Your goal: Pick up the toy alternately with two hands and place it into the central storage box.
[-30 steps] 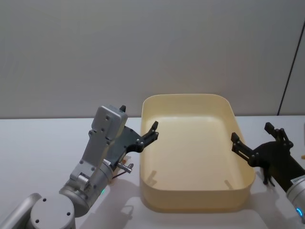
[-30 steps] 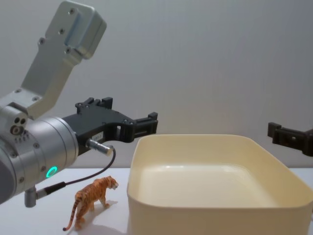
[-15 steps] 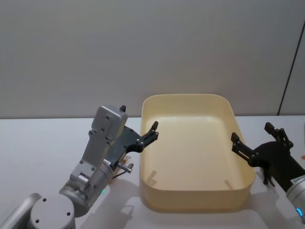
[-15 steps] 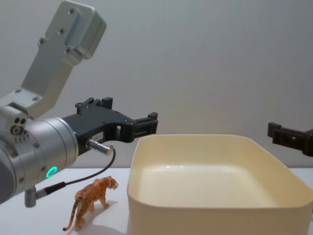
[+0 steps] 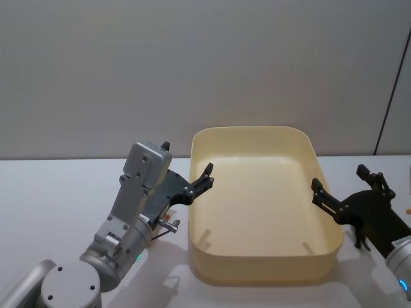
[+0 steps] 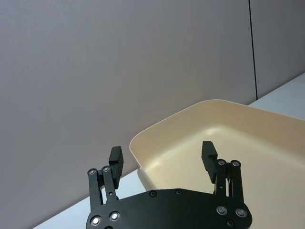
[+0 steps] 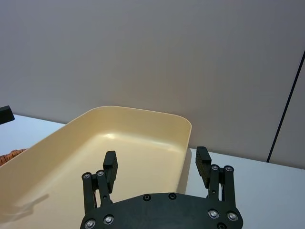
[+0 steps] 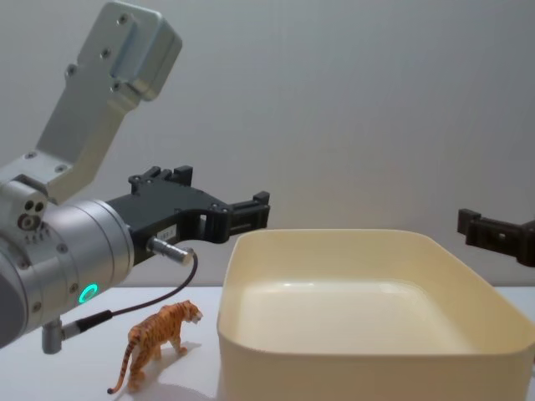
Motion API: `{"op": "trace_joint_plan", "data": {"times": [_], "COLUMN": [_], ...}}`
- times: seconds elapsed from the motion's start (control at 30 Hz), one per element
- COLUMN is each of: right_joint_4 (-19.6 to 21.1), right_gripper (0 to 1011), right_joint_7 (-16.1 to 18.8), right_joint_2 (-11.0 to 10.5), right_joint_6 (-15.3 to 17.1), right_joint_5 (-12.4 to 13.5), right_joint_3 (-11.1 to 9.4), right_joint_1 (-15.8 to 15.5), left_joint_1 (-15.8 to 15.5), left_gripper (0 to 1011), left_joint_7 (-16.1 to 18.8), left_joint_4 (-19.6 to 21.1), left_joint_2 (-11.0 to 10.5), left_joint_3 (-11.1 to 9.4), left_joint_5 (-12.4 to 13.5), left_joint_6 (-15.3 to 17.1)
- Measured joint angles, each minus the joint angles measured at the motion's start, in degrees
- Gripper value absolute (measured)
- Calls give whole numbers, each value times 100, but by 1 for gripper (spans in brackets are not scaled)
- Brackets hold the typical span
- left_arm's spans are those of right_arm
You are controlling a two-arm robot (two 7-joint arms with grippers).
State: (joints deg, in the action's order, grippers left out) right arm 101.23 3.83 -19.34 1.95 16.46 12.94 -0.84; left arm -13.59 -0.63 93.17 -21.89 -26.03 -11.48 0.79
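Fingers (image 6: pixel 208 151) of left gripper (image 6: pixel 162 153) spread wide, grasping nothing. Right gripper (image 7: pixel 156 157) likewise spread, poised at 3 o'clock of storage box (image 8: pixel 368 355). Toy tiger (image 8: pixel 159 338) standing at 9 o'clock, just beside box wall. Likely best: lower left gripper, straddle torso, close gently. From chest, tiger beneath left wrist; from head, box floor.

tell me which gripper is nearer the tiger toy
Left. The left gripper hovers above the tiger, left of the box; the right gripper is beyond the box's right wall.
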Motion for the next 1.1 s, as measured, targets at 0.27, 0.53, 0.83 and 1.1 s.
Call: {"op": "trace_joint_plan", "data": {"times": [0.27,0.53,0.83,1.1], "right_joint_4": [0,0,0,0], "right_gripper": [1001,1001,1001,1001], "right_joint_7": [0,0,0,0], "right_joint_2": [0,0,0,0], "right_joint_6": [0,0,0,0], "right_joint_5": [0,0,0,0], "right_joint_3": [0,0,0,0], "right_joint_1": [0,0,0,0], "left_joint_1": [0,0,0,0], "left_gripper": [1001,1001,1001,1001], "left_joint_7": [0,0,0,0], "left_joint_4": [0,0,0,0], "left_joint_2": [0,0,0,0], "left_joint_3": [0,0,0,0], "left_joint_5": [0,0,0,0], "left_joint_6": [0,0,0,0]}}
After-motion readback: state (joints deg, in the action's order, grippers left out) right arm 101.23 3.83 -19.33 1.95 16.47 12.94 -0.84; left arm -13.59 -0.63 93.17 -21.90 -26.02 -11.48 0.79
